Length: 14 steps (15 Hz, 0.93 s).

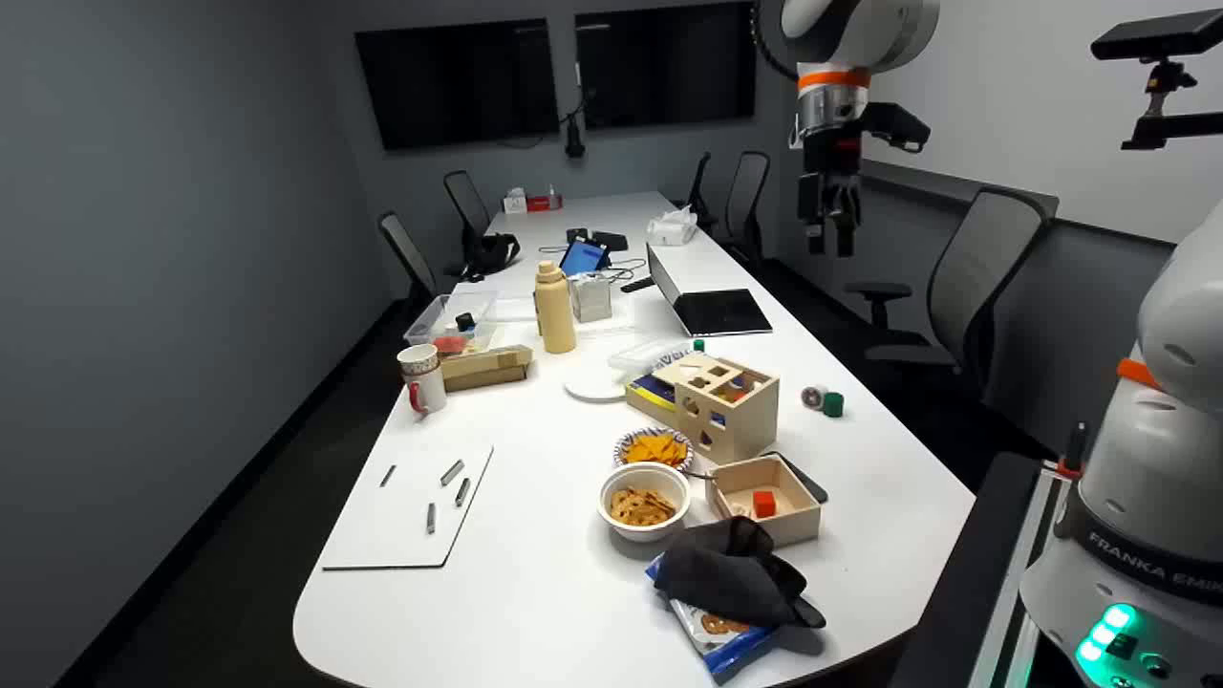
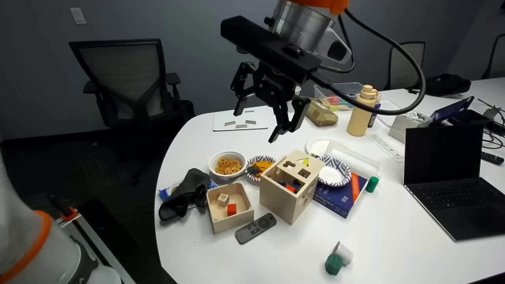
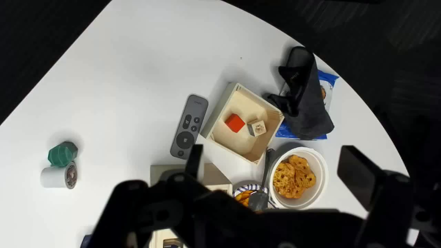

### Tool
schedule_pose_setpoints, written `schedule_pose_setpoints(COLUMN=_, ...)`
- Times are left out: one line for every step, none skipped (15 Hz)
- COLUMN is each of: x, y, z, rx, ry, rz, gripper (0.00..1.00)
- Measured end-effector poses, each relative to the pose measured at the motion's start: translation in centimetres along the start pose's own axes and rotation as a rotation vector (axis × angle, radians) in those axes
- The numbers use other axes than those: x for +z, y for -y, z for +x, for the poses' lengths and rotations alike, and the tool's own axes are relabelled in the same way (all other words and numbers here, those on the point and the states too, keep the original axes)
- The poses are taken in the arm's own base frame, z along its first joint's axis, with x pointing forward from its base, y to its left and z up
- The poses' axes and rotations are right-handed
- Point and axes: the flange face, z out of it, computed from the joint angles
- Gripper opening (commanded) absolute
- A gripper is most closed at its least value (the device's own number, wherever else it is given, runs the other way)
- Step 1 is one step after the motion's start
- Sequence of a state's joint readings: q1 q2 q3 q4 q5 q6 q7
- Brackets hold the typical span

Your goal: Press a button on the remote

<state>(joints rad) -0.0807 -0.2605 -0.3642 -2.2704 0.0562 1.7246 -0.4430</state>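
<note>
The grey remote (image 2: 256,228) lies flat on the white table, buttons up, beside a small wooden tray. In the wrist view the remote (image 3: 189,126) shows whole at the upper left of the jaws, with its round dark pad near the left finger. In an exterior view the remote (image 1: 804,478) is partly hidden behind the tray. My gripper (image 2: 257,123) is open and empty, well above the table. In the wrist view the gripper (image 3: 275,168) has its fingers wide apart, with the white bowl seen between them, and the remote lies outside the left finger.
The wooden tray (image 2: 230,225) holds a red cube and a wooden cube. A wooden shape box (image 2: 281,199), a bowl of pretzels (image 2: 227,178), a plate of orange chips (image 1: 655,449) and a black cloth (image 3: 306,100) stand nearby. A laptop (image 2: 457,201) and another black remote (image 2: 492,157) lie farther off.
</note>
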Motion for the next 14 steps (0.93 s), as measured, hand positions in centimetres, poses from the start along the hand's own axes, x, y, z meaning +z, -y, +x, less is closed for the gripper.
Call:
schedule_pose_setpoints(x=0.0, y=0.0, z=0.0, rx=0.000, ry=0.000, rz=0.000, gripper=1.00)
schedule_pose_setpoints(x=0.0, y=0.0, z=0.0, rx=0.000, ry=0.000, rz=0.000, gripper=1.00)
schedule_pose_setpoints(x=0.0, y=0.0, z=0.0, rx=0.000, ry=0.000, rz=0.000, gripper=1.00)
schedule_pose_setpoints(x=0.0, y=0.0, z=0.0, rx=0.000, ry=0.000, rz=0.000, gripper=1.00)
schedule_pose_setpoints(x=0.0, y=0.0, z=0.0, rx=0.000, ry=0.000, rz=0.000, gripper=1.00)
schedule_pose_setpoints(x=0.0, y=0.0, z=0.0, rx=0.000, ry=0.000, rz=0.000, gripper=1.00)
schedule_pose_setpoints(x=0.0, y=0.0, z=0.0, rx=0.000, ry=0.001, rz=-0.001, gripper=1.00)
schedule_pose_setpoints(x=0.1, y=-0.1, z=0.1, rx=0.003, ry=0.003, rz=-0.002, gripper=1.00)
schedule_pose_setpoints(x=0.5, y=-0.3, z=0.3, rx=0.007, ry=0.007, rz=-0.004, gripper=1.00)
schedule_pose_setpoints(x=1.2, y=-0.6, z=0.7, rx=0.012, ry=0.011, rz=-0.008, gripper=1.00)
schedule_pose_setpoints(x=2.1, y=-0.9, z=1.2, rx=0.018, ry=0.018, rz=-0.011, gripper=1.00)
schedule_pose_setpoints(x=3.4, y=-1.2, z=1.9, rx=0.025, ry=0.027, rz=-0.014, gripper=1.00)
schedule_pose_setpoints(x=4.8, y=-1.6, z=2.6, rx=0.030, ry=0.036, rz=-0.016, gripper=1.00)
schedule_pose_setpoints(x=6.5, y=-1.8, z=3.3, rx=0.034, ry=0.041, rz=-0.017, gripper=1.00)
